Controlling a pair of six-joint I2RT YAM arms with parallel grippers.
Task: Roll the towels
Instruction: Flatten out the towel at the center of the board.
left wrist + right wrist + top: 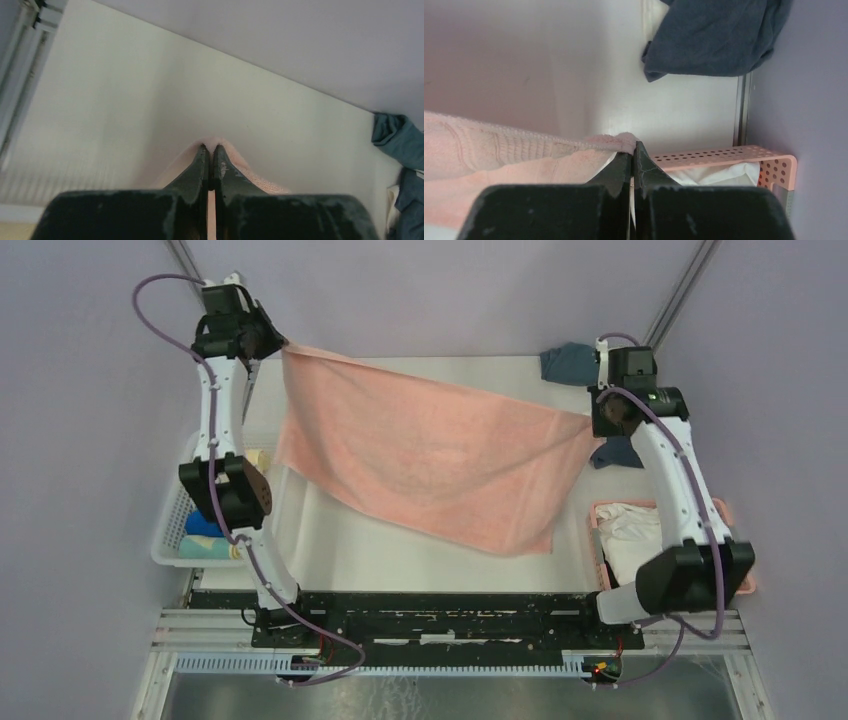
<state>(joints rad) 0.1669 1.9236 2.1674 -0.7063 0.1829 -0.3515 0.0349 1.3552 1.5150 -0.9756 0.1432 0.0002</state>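
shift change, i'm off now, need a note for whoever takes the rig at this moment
Left hand: shut on one top corner of the pink towel.
Right hand: shut on the other top corner; the towel hangs spread between them.
Done: three rolls in the white basket, by the look of them.
Left: lay the pink towel flat and roll it; then the white towel in the pink basket, the slate towel and the navy towel at far right.

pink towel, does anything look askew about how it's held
Yes: the pink towel, pinched between left gripper and right gripper, hangs askew; its held edge slants and the loose edge droops lowest on the right.
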